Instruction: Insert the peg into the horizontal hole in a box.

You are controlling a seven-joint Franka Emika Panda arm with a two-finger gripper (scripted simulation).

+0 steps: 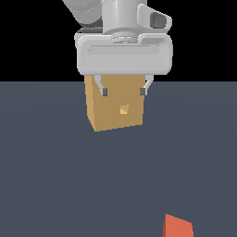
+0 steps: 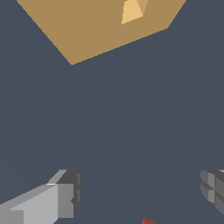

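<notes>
The box (image 1: 115, 106) is a flat-shaded, matte ochre cube with sharp edges, standing on a plain slate-grey floor (image 1: 55, 176). In its broad face sits the hole (image 1: 124, 110), a small square recess with lighter yellow-orange walls. The gripper (image 1: 123, 90) hangs in front of the box's upper part in the exterior view, its smooth pale-grey body above and its two dark-tipped fingers (image 1: 102, 89) spread wide, with nothing between them. The peg (image 1: 177, 227) shows only as an orange-red block end at the frame's bottom edge, toward the exterior view's right, well apart from both gripper and box.
</notes>
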